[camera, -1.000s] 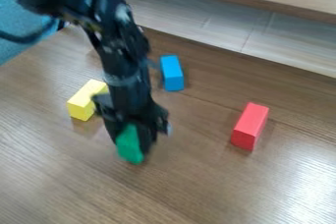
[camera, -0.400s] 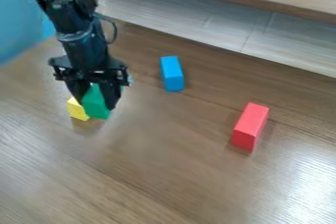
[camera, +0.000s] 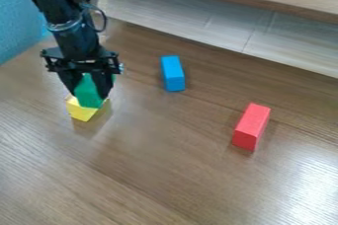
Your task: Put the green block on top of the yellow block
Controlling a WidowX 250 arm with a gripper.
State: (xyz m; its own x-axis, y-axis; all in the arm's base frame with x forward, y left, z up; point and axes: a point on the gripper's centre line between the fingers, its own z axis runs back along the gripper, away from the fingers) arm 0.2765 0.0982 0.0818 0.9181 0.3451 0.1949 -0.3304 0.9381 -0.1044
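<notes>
One green block, clamped in the gripper, aligns lengthwise roughly up-down in view, above a wooden table near a pale panel.

This looks like a lab or similar robot workspace; the exact room is hard to tell. A black robot arm enters from 11 o'clock over a wood-grain tabletop, with a plain blue block toward 12 and a red block toward 4.
</notes>
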